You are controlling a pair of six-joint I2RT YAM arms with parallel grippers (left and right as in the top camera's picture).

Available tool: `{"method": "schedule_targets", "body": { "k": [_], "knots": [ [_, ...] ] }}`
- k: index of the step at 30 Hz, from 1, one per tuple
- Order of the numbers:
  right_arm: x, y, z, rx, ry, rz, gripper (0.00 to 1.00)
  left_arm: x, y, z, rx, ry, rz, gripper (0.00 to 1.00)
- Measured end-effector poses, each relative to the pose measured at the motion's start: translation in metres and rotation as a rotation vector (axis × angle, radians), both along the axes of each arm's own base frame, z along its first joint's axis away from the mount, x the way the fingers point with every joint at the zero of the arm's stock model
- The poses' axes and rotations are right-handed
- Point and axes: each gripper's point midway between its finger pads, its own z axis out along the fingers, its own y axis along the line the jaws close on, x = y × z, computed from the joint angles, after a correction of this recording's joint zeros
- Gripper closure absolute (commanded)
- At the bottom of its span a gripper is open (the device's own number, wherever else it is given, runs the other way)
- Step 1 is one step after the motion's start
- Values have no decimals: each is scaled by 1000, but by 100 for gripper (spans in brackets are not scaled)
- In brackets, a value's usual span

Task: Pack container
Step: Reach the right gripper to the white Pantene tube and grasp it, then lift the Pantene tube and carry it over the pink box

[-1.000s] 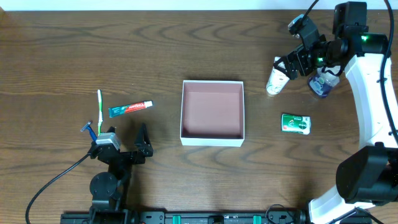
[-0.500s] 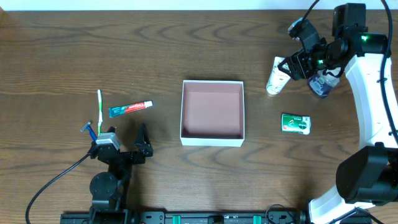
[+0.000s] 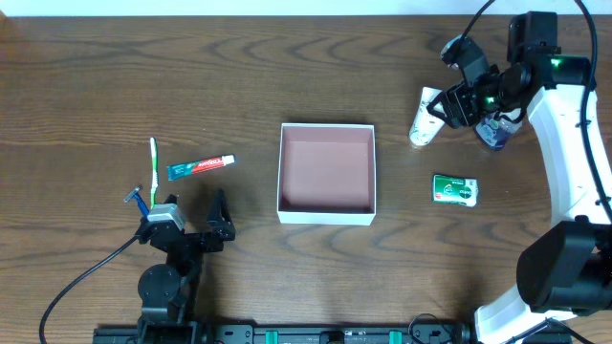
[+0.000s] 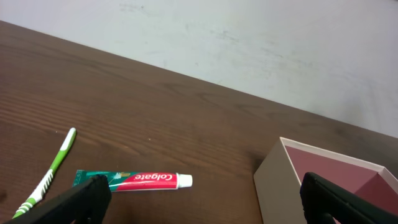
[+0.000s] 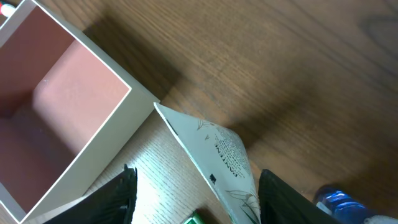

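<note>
White container (image 3: 325,217) pinkish-brown floor, green-and-white packet (image 3: 454,189), green toothbrush (image 3: 153,164)

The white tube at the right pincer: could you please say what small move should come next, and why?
Probably close the right pincer fully on the white tube: its fingers straddle the tube, a gap shows on one side, and the container sits empty.

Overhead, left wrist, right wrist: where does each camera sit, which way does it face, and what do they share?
Overhead: fixed above the table, looking straight down at the container; left arm and right arm show.
Left wrist: low, facing the wall past the toothpaste; open left gripper jaws at the bottom corners.
Right wrist: looking down on the white tube, between the right gripper jaws.
Shared: all three see the container; overhead and left wrist see the toothpaste.
</note>
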Motion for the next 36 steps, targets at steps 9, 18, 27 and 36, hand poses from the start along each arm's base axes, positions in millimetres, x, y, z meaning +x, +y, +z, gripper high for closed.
{"method": "schedule_targets", "body": {
  "k": [9,18,27,36],
  "knots": [
    [0,-1,-2,-7,0,0,64,0,0,0,0,0,0,2],
    [-1,-1,-5,-6,8,0,59,0,0,0,0,0,0,2],
    [-1,-1,-13,-7,10,0,99,0,0,0,0,0,0,2],
    [8,-3,-10,11,3,-64,99,0,0,0,0,0,0,2]
  ]
}}
